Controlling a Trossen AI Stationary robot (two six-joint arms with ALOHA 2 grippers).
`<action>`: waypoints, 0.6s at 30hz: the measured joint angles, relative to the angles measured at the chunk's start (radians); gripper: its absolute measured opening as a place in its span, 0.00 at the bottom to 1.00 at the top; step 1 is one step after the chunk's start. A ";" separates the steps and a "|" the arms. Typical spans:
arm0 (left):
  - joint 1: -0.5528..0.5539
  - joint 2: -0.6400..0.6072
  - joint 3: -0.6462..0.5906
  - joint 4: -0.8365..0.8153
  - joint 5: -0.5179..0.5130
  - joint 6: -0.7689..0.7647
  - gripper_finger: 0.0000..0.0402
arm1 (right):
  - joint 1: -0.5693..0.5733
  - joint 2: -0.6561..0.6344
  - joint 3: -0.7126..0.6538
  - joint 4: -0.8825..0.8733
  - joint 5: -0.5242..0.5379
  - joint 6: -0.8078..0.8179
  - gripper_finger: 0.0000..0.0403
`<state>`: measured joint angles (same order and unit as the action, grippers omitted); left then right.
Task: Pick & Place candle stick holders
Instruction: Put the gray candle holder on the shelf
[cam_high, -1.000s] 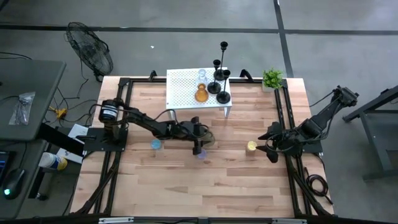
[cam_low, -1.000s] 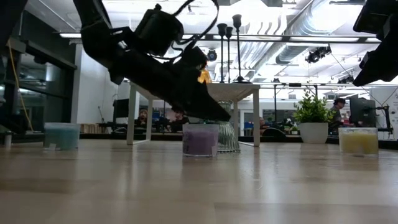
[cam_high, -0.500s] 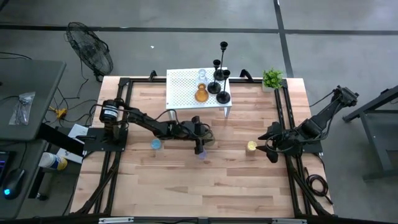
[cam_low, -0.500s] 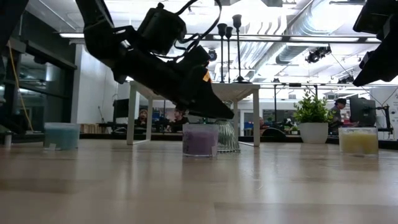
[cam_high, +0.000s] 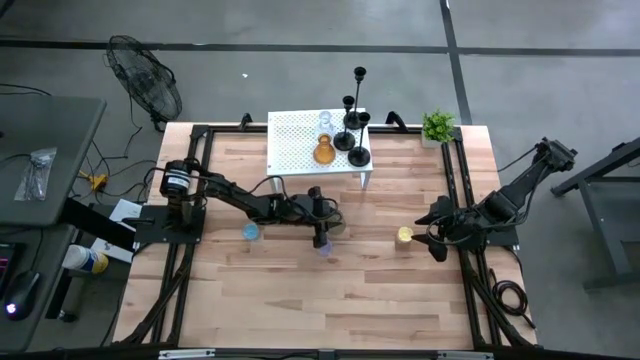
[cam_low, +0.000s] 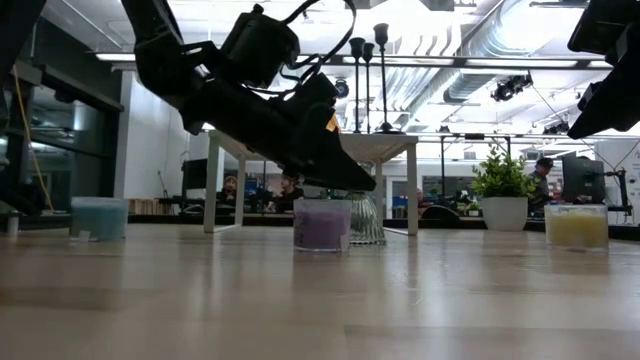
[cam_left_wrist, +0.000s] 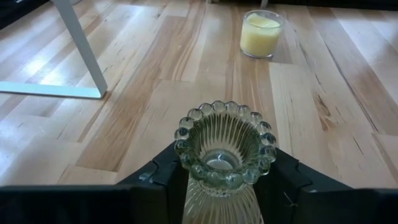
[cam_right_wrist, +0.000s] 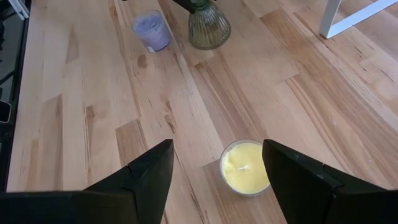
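A clear ribbed glass holder with a beaded rim (cam_left_wrist: 224, 149) stands upright near the middle of the wooden table (cam_high: 300, 300), just in front of the small white perforated side table (cam_high: 300, 140). The left gripper (cam_left_wrist: 225, 177) has its dark fingers (cam_left_wrist: 165, 168) on either side of the holder's neck, touching or nearly touching the glass; a firm grip cannot be told. Just beside it, toward the table's front edge, sits a small purple glass holder (cam_low: 322, 224). A small blue glass holder (cam_high: 250, 232) stands nearer the left edge. A yellow glass candle holder (cam_right_wrist: 245, 168) stands near the right edge, with the right gripper (cam_right_wrist: 217, 171) hovering above it, jaws spread wide, holding nothing. On the white side table at the back edge stand three slim black candlesticks (cam_high: 356, 125) and an amber glass holder (cam_high: 323, 153). A small green potted plant (cam_high: 437, 127) occupies the back right corner.
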<state>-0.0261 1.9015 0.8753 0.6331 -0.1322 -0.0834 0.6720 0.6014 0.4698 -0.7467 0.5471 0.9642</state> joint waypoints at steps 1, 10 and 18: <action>0.000 0.000 0.000 0.000 0.000 0.000 0.34 | 0.000 0.000 0.000 0.000 0.000 0.000 0.59; 0.000 0.000 0.000 0.000 0.000 0.000 0.35 | 0.000 0.000 0.000 0.001 -0.003 0.000 0.59; 0.000 -0.007 0.002 -0.002 0.020 -0.001 0.35 | 0.000 0.000 0.000 0.001 -0.027 0.000 0.59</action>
<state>-0.0261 1.8942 0.8774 0.6311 -0.1126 -0.0842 0.6720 0.6014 0.4698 -0.7460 0.5202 0.9642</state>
